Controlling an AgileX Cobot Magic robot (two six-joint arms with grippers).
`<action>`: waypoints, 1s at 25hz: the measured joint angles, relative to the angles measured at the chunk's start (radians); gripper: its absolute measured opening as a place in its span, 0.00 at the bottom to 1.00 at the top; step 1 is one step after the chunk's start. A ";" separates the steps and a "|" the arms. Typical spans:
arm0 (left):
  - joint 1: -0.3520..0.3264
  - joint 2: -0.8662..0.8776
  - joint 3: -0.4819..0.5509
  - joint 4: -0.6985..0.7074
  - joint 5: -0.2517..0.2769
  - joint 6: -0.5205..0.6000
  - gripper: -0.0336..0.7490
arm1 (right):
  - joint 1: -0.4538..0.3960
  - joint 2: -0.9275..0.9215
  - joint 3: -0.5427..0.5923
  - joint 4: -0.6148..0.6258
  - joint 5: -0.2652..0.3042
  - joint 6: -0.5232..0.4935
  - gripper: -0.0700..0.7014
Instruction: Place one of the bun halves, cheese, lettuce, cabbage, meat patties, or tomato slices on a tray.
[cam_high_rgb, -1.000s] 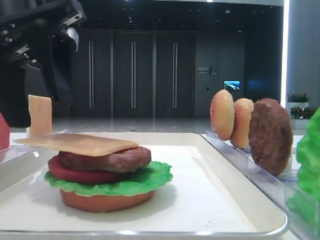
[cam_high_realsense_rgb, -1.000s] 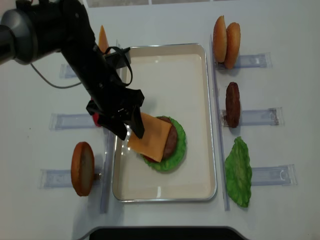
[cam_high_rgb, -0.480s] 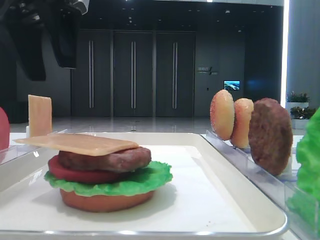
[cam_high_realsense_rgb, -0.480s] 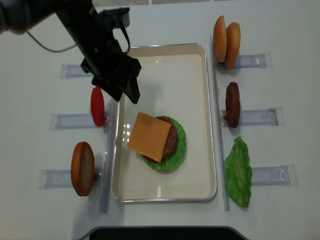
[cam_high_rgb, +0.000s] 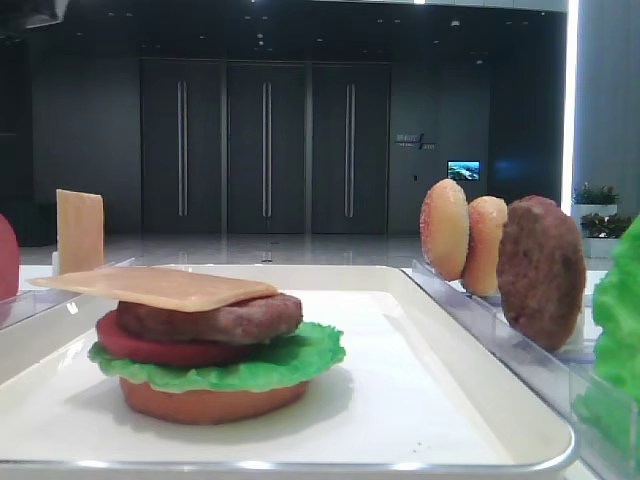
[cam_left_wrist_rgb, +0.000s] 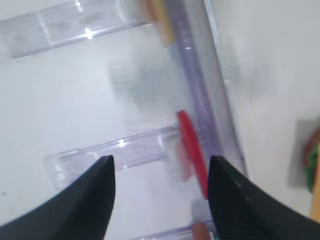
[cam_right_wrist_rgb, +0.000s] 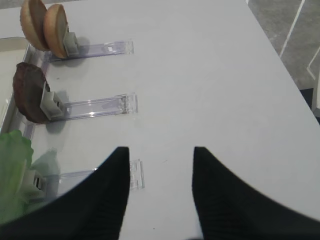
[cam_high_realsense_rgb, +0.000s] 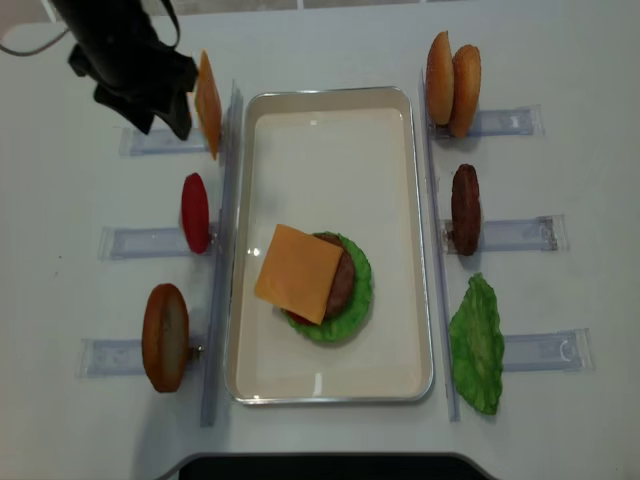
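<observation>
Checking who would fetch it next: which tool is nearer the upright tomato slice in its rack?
Left. The left tool hovers beyond the tomato slice; the right tool is across the tray, off to the right.

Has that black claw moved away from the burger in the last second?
Yes. The left gripper was over the tray's left rim beside the cheese; now it sits off the tray's far left corner, open and empty.

Overhead realsense looks straight down on the tray (cam_high_realsense_rgb: 420, 240); a low tabletop camera shares it close-up. Wrist cameras look down at racks (cam_right_wrist_rgb: 95, 106) at three and nine o'clock.
</observation>
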 joint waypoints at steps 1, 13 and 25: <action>0.026 -0.007 0.000 0.028 0.000 0.000 0.62 | 0.000 0.000 0.000 0.000 0.000 0.000 0.47; 0.161 -0.198 0.019 0.101 0.006 -0.004 0.60 | 0.000 0.000 0.000 0.000 0.000 0.000 0.47; 0.161 -0.718 0.418 0.098 0.022 -0.008 0.55 | 0.000 0.000 0.000 0.000 0.000 0.000 0.47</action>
